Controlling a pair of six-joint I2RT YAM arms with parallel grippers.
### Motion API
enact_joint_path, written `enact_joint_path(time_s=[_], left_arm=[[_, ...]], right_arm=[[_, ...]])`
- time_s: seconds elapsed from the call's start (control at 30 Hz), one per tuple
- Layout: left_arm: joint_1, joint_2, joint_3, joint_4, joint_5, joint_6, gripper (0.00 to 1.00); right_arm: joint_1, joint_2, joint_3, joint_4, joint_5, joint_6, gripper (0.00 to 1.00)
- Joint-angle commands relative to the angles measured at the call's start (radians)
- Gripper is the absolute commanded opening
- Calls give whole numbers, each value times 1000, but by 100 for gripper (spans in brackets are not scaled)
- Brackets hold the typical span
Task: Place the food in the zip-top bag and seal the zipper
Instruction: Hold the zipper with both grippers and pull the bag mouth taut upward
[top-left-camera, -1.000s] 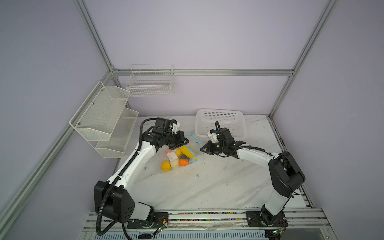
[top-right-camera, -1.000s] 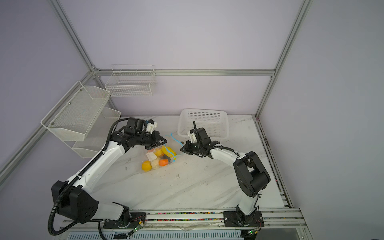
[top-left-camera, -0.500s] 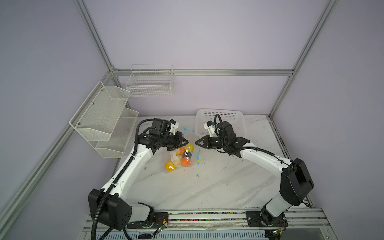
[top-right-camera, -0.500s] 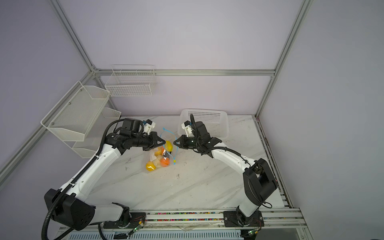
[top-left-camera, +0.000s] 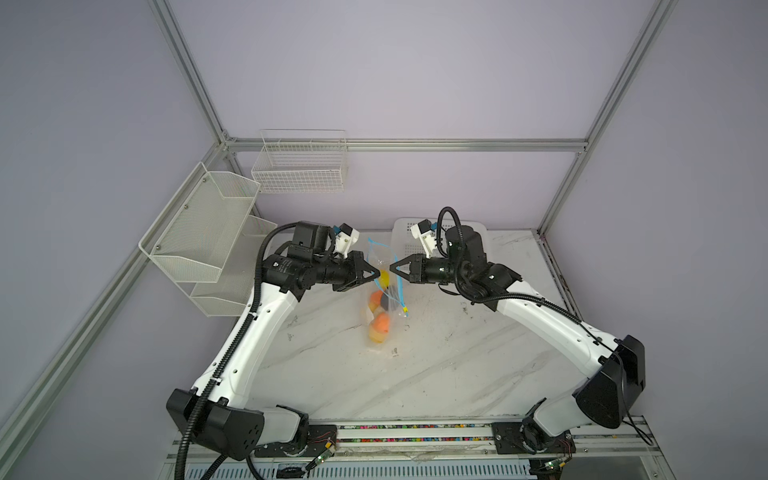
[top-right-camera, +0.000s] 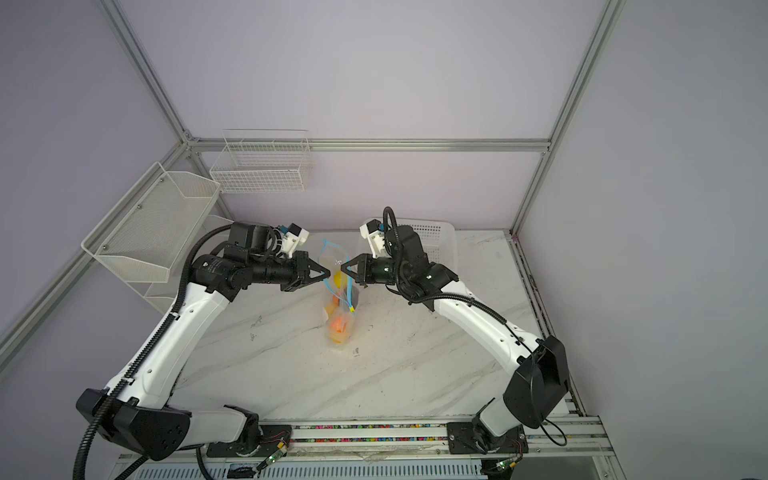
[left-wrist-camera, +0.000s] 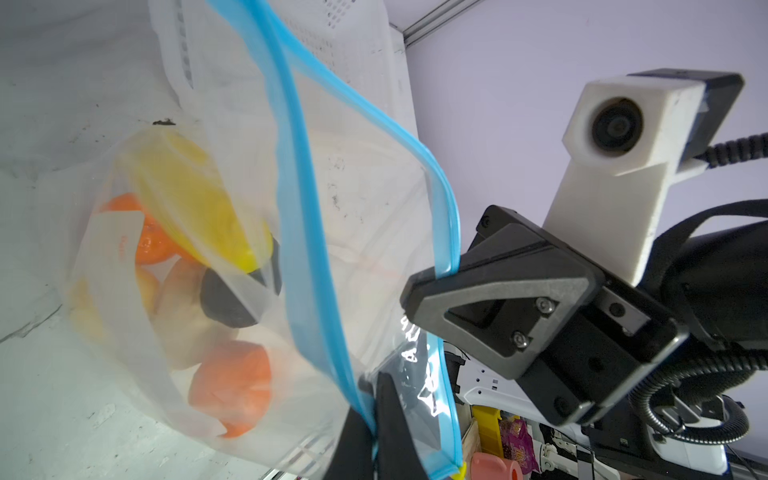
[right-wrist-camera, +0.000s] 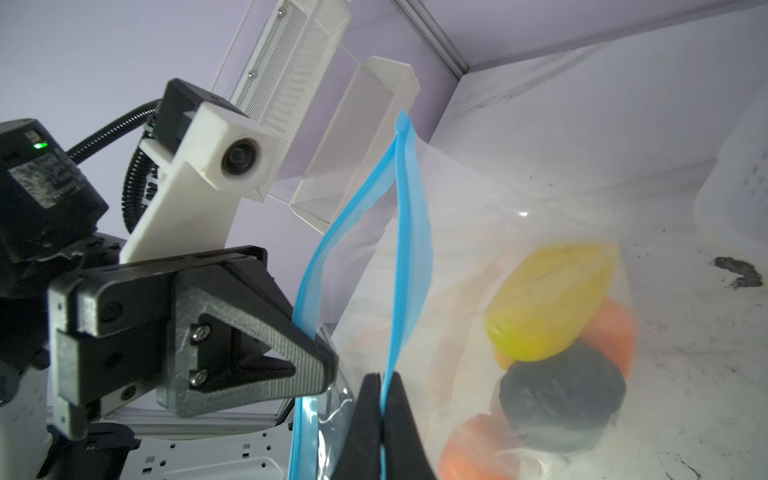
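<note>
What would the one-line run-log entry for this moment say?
left gripper: shut on zipper; right gripper: shut on zipper; zip-top bag: mouth open; food: inside

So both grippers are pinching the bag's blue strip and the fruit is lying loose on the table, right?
No. The left gripper and right gripper do pinch the blue strip, but the fruit is inside the bag; both wrist views show it.

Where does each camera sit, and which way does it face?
Top views: high in front, looking down at the table; left arm and right arm show.
Left wrist: on its arm, faces the right hand across the zip-top bag; own fingertips show.
Right wrist: on its arm, faces the left hand; own fingertips show.
Shared: the bag's zipper.
</note>
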Motion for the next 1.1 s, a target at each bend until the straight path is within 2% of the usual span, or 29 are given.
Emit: enact_joint_path(time_s=[0.0,0.2,0.4,0.6,0.87,1.07], left_arm=[[-2,-10,120,-4,44,3,0],[-18,6,80,20,52,-18,0],[-50,18,-91,137,84,-66,0],[-51,35,-106,138,68,-47,0],[-47,57,-78,137,62,-34,0],[-33,57,-61,111,38,-14,0]], right_arm=[[5,-47,73,-39,38,-38,0],[6,-57,61,-68,65,-46,0],[5,-32,-80,34,53,-6,0],[5,-18,-75,37,56,-20,0],[5,1,-47,22,65,-60,11],[-23,-21,-13,-5,123,-129,31]])
